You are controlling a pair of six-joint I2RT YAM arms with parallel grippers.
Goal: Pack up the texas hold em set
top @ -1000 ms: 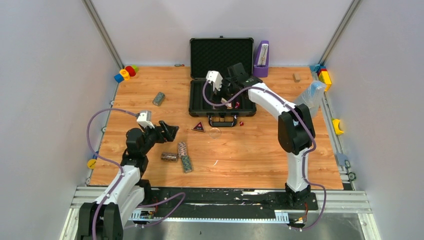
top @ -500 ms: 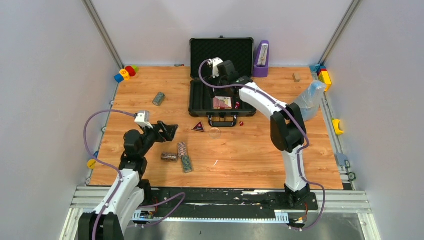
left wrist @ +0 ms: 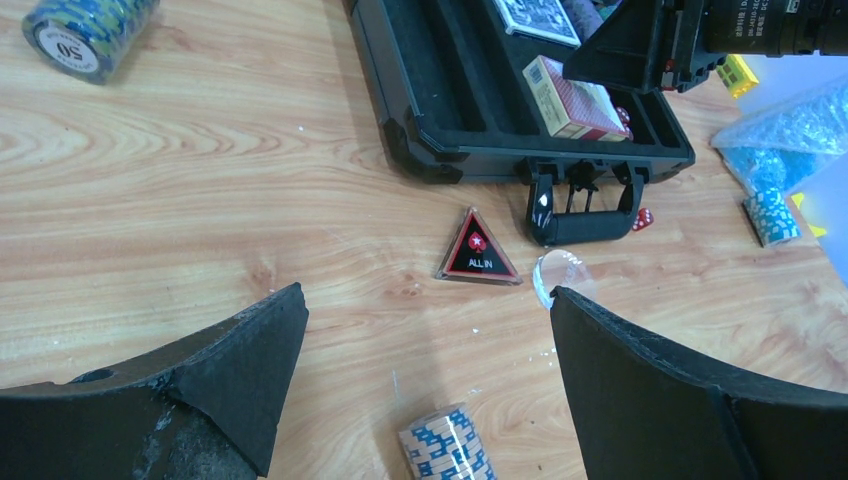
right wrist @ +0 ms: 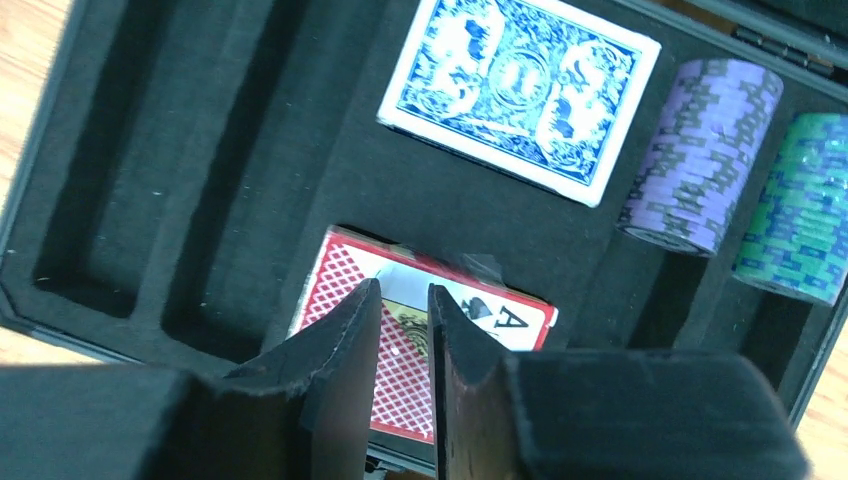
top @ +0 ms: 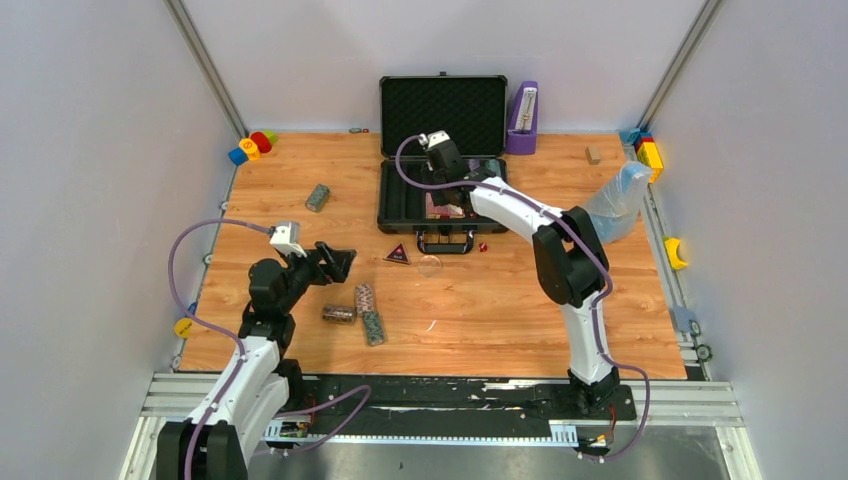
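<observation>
Case: the black hard case [top: 400,198] lies open at 12 o'clock on the worktop [top: 480,320]. Its lid stands upright on the far side and its handle [left wrist: 580,212] points to 6 o'clock.
Packed so far: a blue card deck [right wrist: 520,85] and a red card deck [right wrist: 335,275] lie in the foam, with a purple chip roll [right wrist: 700,155] and a green chip roll [right wrist: 800,205] at their 3 o'clock.
Right claw [right wrist: 402,287]: it hovers over the red card deck with its fingers all but pressed together (only a thin slit, nothing in it).
Left claw [left wrist: 425,293]: it is spread wide and holds nothing, at 8 o'clock on the worktop, facing the case.
Triangle: the dark red "ALL IN" triangle [left wrist: 478,252] lies flat near the handle's 9 o'clock.
In the way: a clear disc [left wrist: 560,275] lies just beside the handle at its 6 o'clock, and a red die [left wrist: 642,218] sits at its 3 o'clock end.
Loose rolls: a blue-and-white chip roll [left wrist: 450,452], a dark chip roll [top: 339,314] and a greenish chip roll [top: 373,327] lie near one another at the left claw's 5 o'clock. A chip roll marked 50 [left wrist: 85,35] lies well apart at the case's 9 o'clock.
Bystanders: a purple metronome [top: 522,118] stands just beside the lid at 3 o'clock, toy blocks [top: 252,147] sit in the 10 o'clock corner, and a plastic bag [top: 620,195] lies at 2 o'clock.
</observation>
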